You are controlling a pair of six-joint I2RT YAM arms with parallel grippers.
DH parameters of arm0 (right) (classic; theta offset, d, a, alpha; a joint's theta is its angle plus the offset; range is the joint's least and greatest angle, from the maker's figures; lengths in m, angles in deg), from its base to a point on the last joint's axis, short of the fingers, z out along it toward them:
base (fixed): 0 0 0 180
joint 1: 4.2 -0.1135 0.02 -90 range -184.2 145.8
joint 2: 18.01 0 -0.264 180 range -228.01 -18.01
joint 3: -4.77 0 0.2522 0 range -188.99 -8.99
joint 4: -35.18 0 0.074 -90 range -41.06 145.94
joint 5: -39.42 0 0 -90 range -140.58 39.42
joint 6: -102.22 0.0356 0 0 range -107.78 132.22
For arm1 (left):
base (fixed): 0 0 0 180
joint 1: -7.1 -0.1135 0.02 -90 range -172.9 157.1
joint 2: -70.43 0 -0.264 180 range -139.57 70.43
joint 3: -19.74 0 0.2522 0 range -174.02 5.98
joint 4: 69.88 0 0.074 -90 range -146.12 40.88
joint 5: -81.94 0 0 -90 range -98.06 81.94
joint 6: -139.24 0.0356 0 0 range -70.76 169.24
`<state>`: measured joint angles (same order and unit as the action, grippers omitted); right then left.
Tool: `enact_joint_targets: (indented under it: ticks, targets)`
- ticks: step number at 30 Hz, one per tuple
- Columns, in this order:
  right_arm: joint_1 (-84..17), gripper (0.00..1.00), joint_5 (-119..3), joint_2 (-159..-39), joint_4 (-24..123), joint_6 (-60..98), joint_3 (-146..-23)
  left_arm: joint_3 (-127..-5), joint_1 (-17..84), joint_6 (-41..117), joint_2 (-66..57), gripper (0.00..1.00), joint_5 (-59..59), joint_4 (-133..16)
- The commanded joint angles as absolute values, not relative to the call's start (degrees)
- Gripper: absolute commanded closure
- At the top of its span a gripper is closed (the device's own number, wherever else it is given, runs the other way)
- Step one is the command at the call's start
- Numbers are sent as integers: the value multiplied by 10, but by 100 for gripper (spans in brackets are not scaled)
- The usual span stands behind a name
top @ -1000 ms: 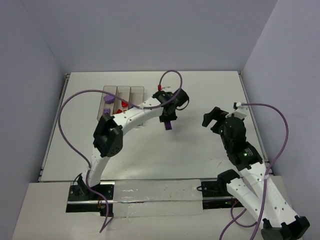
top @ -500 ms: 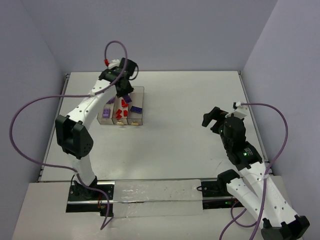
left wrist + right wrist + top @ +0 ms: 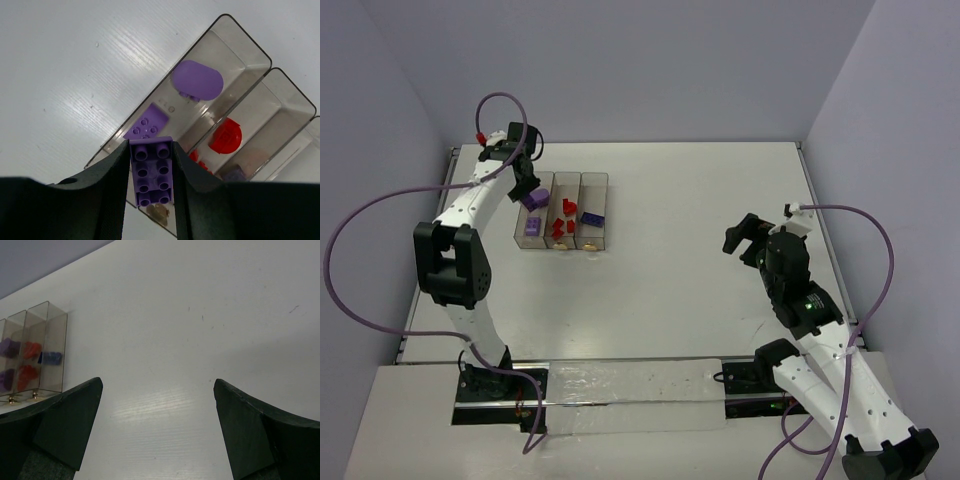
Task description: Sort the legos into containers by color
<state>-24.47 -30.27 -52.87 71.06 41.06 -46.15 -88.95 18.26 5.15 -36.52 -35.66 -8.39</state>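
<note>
My left gripper (image 3: 527, 192) is shut on a purple studded brick (image 3: 151, 172) and holds it above the near end of the left bin (image 3: 533, 212). The three joined translucent bins (image 3: 565, 238) stand at the table's back left. In the left wrist view the left bin (image 3: 248, 55) holds a rounded purple piece (image 3: 197, 80) and a flat purple brick (image 3: 146, 122). The middle bin holds red pieces (image 3: 225, 136). The right bin holds a dark blue brick (image 3: 592, 216). A gold-coloured bin knob (image 3: 159, 212) shows under the held brick. My right gripper (image 3: 745, 240) is open and empty (image 3: 157, 425) over bare table at the right.
The bins also show at the left edge of the right wrist view (image 3: 35, 350). Purple cables loop over both arms. Walls enclose the white table (image 3: 700, 190) on the left, back and right.
My left arm has swung from the table's middle to the back left, carrying the purple brick across the bins to above the left bin. The right arm has not moved.
</note>
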Motion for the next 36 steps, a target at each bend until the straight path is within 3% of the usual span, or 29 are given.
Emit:
enact_joint_targets:
  ticks: [1,3,5,6,7,8,9,13,21,30,36]
  targets:
    - [-246,0,-293,-526,699,406,-474,-896,181,66,-385,100,-353,-126]
    - [-246,0,-294,-527,699,406,-476,-893,179,65,-391,97,-365,-128]
    - [-246,0,-294,-530,699,408,-475,-891,178,70,-397,83,-363,-134]
    - [-246,0,-296,-532,698,408,-475,-892,177,77,-400,71,-360,-136]
    - [-246,0,-297,-533,697,408,-476,-893,177,79,-402,66,-358,-137]
    - [-246,0,-298,-534,697,408,-477,-890,177,82,-404,54,-356,-141]
    - [-246,0,-298,-535,697,408,-478,-888,177,86,-403,34,-354,-143]
    - [-246,0,-297,-537,697,405,-481,-878,177,94,-391,8,-349,-150]
    - [-246,0,-288,-555,708,415,-493,-857,200,137,-273,6,-341,-171]
    - [-246,0,-279,-618,727,433,-517,-691,232,220,-21,7,-179,-330]
    - [-246,0,-277,-634,723,438,-521,-661,234,229,45,6,-152,-329]
